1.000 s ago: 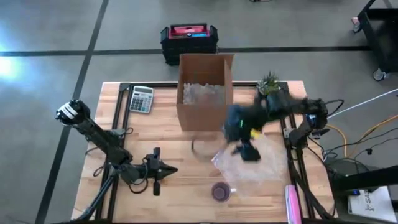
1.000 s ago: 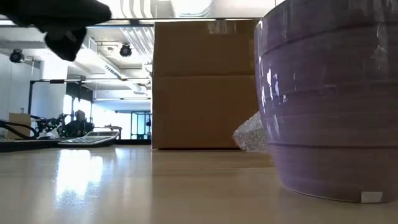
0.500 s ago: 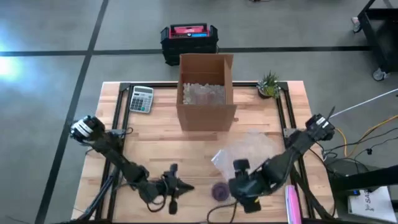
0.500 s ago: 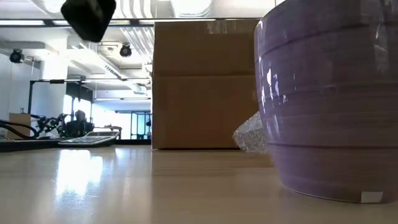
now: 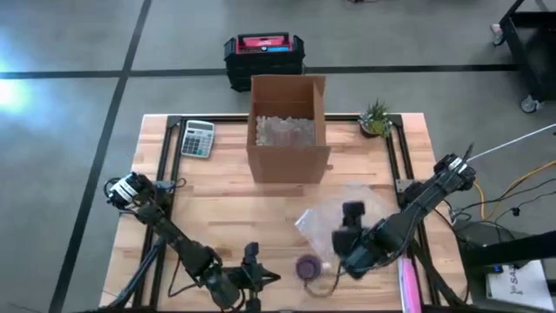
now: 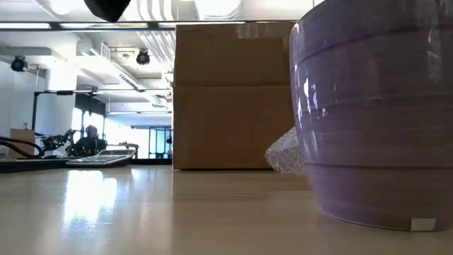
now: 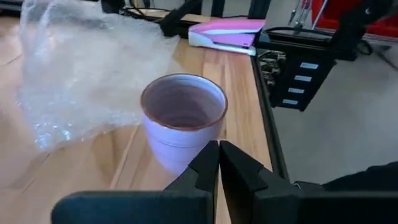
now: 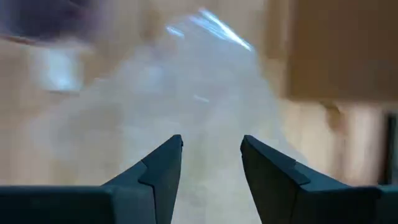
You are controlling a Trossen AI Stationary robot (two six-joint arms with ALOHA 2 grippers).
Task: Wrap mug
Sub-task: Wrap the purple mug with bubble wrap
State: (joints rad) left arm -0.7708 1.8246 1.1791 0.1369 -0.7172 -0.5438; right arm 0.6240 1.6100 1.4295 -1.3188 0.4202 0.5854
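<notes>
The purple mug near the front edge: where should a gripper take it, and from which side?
Probably the mug by its rim, from above: it stands upright, mouth open, no handle showing. The shut left gripper sits beside it and must open first. Bubble wrap lies alongside.

Purple mug (image 5: 307, 266) upright, empty, unwrapped; beside crumpled bubble wrap (image 5: 347, 209) on table.

Left gripper (image 7: 219, 158) has its 2 fingers pressed together, tips just in front of the purple mug (image 7: 183, 118), which stands upright beside crumpled bubble wrap (image 7: 81, 68); a pink stapler (image 7: 227, 32) lies beyond.
</notes>
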